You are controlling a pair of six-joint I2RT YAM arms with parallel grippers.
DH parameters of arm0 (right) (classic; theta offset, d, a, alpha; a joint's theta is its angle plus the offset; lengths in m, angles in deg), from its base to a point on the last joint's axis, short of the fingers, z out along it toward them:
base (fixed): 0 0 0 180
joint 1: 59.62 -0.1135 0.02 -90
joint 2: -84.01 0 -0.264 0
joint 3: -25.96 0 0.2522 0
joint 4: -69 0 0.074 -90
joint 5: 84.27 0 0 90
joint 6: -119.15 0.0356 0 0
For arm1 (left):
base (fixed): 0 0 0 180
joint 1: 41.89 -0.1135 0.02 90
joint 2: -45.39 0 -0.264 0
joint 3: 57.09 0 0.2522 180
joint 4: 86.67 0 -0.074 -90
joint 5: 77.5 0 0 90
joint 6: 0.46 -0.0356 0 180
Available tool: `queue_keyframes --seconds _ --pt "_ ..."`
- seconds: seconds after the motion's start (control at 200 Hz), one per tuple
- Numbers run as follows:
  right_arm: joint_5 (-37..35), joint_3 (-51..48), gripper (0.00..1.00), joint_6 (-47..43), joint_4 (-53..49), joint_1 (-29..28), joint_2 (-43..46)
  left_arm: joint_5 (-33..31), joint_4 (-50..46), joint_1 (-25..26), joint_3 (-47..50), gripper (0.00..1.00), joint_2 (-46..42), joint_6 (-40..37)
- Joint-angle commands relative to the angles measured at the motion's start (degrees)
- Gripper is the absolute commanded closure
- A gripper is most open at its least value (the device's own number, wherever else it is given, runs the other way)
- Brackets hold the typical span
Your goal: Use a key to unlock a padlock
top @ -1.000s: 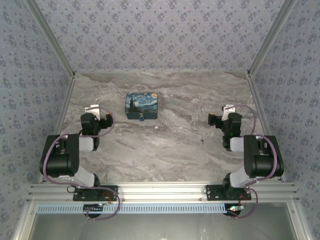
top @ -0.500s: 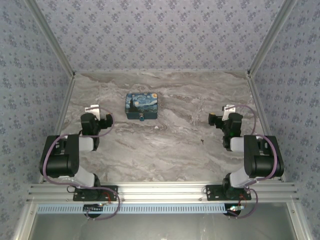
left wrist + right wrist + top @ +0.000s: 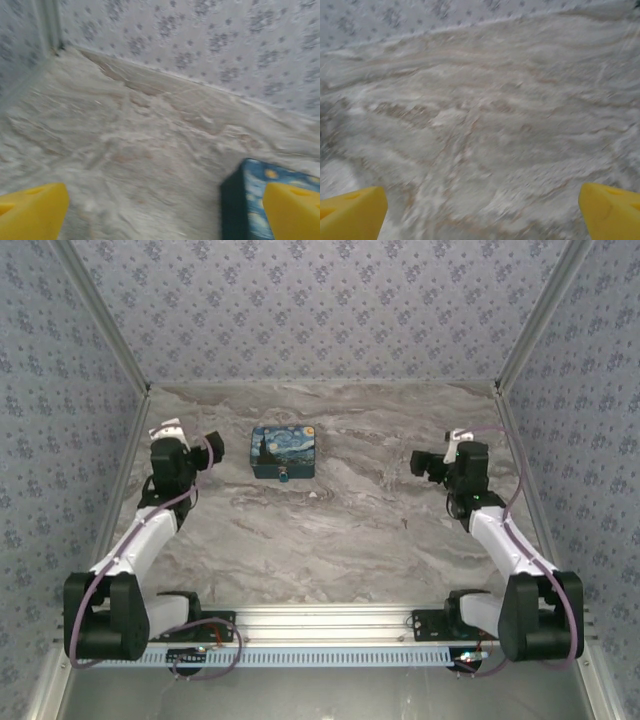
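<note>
The tiny blue padlock hangs at the front face of the starry-night box. The key is a dark speck lying on the marble to the box's right front. My left gripper hovers just left of the box, open with nothing in it. In the left wrist view its yellow fingertips stand wide apart, and the box's corner shows by the right one. My right gripper hovers at the right, beyond the key, also open. Its yellow fingertips frame bare blurred marble.
The marble table is enclosed by patterned walls at the back and sides, with aluminium posts in the corners. A metal rail carrying both arm bases runs along the near edge.
Both arms have unfolded from their tucked poses and reached out. The left gripper moved up and away from its base towards the box's left; the right gripper rose slightly. Box, padlock and key stayed put.
</note>
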Motion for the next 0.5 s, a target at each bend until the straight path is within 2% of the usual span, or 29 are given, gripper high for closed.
queue_keyframes --seconds 0.0,0.15,0.245,0.335,0.385,0.495 --pt "0.14 2.71 0.03 5.6 -21.58 -3.77 1.4 10.95 -10.56 1.85 -0.48 0.01 -2.68 11.02" --pt "1.2 4.86 0.07 4.38 -33.3 -7.58 0.5 13.74 -13.14 9.36 1.24 0.0 -5.19 13.99" --pt "1.41 6.83 0.09 1.41 -39.93 -8.33 -1.92 14.6 -10.77 14.81 3.39 0.0 -5.18 16.44" --pt "2.16 8.31 0.15 -0.5 -42.48 -8.58 -5.36 14.47 -6.44 19.19 5.16 0.01 -4.13 17.93" --pt "4.81 9.39 0.23 -1.83 -42.56 -8.85 -7.52 13.59 -4.9 21.04 5.46 0.0 -2.97 17.94" --pt "3.63 13.88 0.32 -4.09 -45.36 -11.2 -13.78 13.13 -3.74 22.61 4.86 0.01 -0.32 18.63"
